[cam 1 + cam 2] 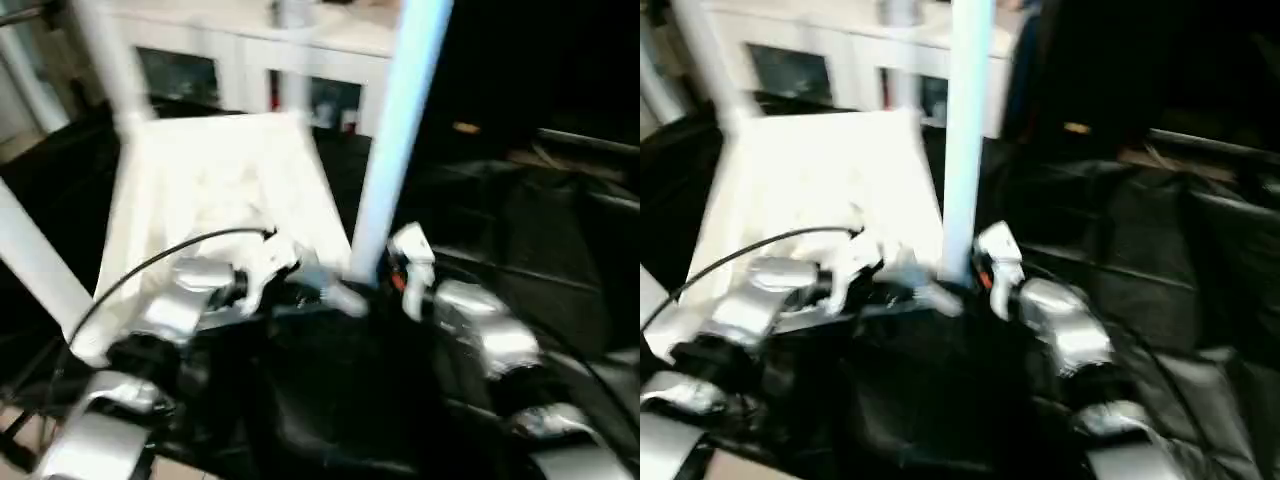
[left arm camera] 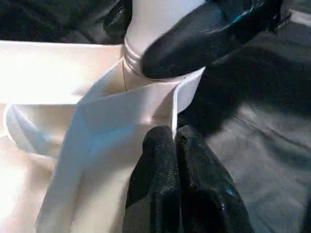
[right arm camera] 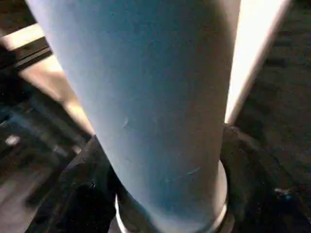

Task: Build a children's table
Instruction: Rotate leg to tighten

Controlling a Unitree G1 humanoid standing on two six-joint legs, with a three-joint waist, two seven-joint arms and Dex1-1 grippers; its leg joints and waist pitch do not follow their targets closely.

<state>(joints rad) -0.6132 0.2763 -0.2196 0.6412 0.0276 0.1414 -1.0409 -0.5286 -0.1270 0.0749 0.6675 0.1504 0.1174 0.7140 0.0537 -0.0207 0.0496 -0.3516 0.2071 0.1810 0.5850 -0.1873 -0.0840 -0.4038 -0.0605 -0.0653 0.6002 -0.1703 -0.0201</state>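
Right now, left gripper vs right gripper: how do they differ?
The left gripper is shut, fingertips pressed together against the rim of the tabletop; the right gripper has its fingers on either side of the upright leg near its base. The left one works the top's corner, the right one the leg. Both have black fingers.

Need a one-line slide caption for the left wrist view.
Left gripper, shut, rests at the upturned tabletop's corner socket while the right gripper's finger presses the leg seated there.

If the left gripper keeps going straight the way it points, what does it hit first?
Most likely the table top's corner socket wall, right ahead of the shut left gripper, with the leg just beyond it; depth is unclear.
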